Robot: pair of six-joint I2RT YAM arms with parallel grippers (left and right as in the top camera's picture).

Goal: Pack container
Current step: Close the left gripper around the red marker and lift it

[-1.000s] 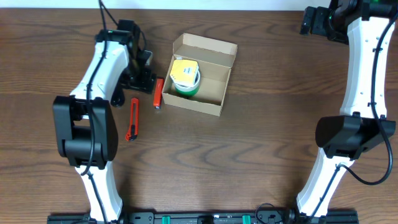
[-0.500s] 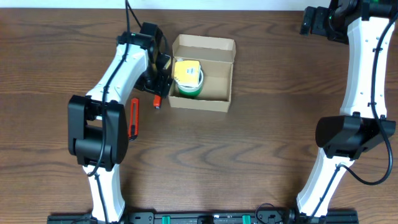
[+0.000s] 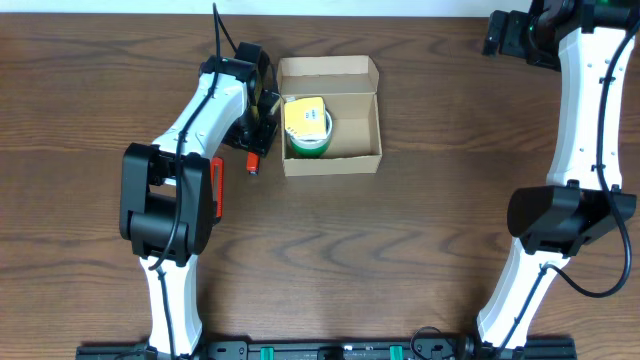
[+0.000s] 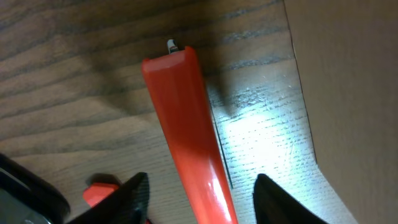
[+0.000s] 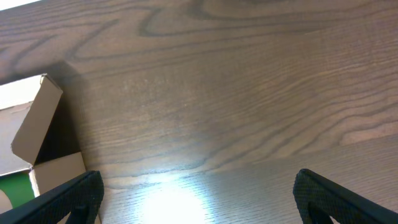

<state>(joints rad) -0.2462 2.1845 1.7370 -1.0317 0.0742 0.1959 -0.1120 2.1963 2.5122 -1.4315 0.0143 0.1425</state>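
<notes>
The container [image 3: 352,128] is an open tan cardboard box at the upper middle of the table, with its flap lid standing at the far side. A green tape roll with a yellow label [image 3: 305,126] lies in its left half. My left gripper [image 3: 257,138] is against the box's left wall. It is open and straddles a short red cutter [image 4: 186,124], with a gap on both sides. The box wall [image 4: 354,93] fills the right of the left wrist view. My right gripper [image 3: 508,35] is open and empty, high at the far right, over bare wood [image 5: 205,199].
A second, longer red cutter [image 3: 216,187] lies left of the box, partly under my left arm. The box flap [image 5: 34,121] and a bit of the green roll [image 5: 12,190] show at the left edge of the right wrist view.
My left arm has swung right toward the box. The box has shifted right and turned square to the table. The short red cutter has stayed in place. The right arm is still.
</notes>
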